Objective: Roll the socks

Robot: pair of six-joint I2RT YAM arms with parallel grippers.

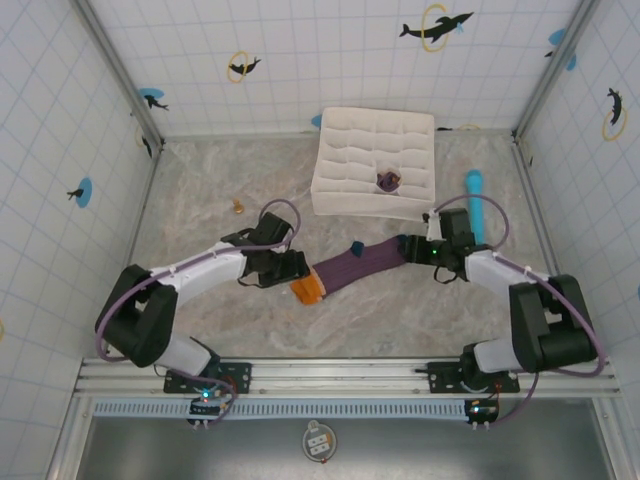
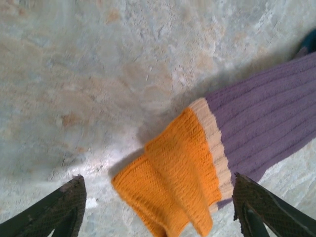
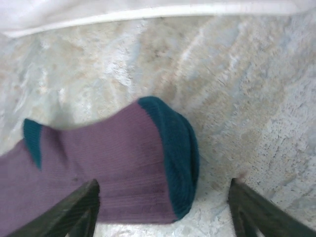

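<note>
One purple ribbed sock (image 1: 362, 262) lies stretched flat on the marbled table (image 1: 200, 190), running slantwise between the two arms. Its orange cuff (image 2: 173, 182), edged by a cream band, points toward the left arm. Its teal toe (image 3: 178, 153) points toward the right arm, and a dark teal heel patch (image 1: 355, 248) shows along the upper edge.

The left gripper (image 1: 292, 268) hangs over the cuff end. In the left wrist view its fingers (image 2: 64, 207) stand wide apart on either side of the orange cuff, with nothing clamped. The right gripper (image 1: 412, 248) sits at the toe end, its jaws likewise spread wide. The right wrist view shows the toe lying loose on the table between the fingers (image 3: 79, 207), not pinched.

Behind the sock stands a white compartment organizer (image 1: 345, 150), with a small purple bundle (image 1: 388, 181) in one cell near its front right. A light blue cylinder (image 1: 474, 205) lies just right of the organizer, and a small orange-brown object (image 1: 239, 207) sits well to the left.

The tiled walls carry dark dolphin silhouettes (image 1: 435, 27) with yellow rings and blue discs. A round plate (image 1: 319, 441) below the rail bears marks too small to read.
</note>
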